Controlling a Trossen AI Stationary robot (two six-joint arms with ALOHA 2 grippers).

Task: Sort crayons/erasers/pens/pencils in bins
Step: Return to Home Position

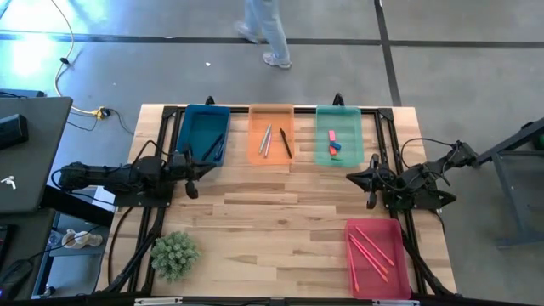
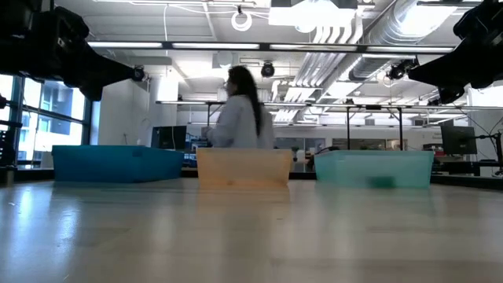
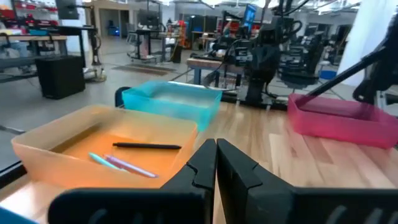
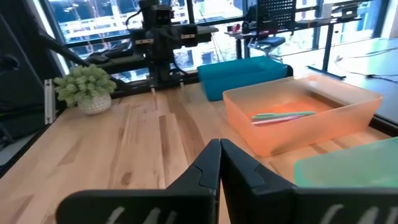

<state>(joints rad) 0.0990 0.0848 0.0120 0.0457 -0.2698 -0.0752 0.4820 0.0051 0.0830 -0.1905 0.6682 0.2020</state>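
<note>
No legible text anywhere (signs included)

Only the legs of a person [image 1: 265, 34] show, cut off at the high view's top edge. In the low view, the green bin [image 2: 354, 167] shows one blurred dark smudge inside. The blue bin [image 1: 195, 132] holds dark pens.

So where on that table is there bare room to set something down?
Crowded: blue bin, orange bin and green bin stand side by side along one edge. The widest bare wood is the table's middle, between the left gripper and right gripper, from those bins to the plant and pink bin.
</note>
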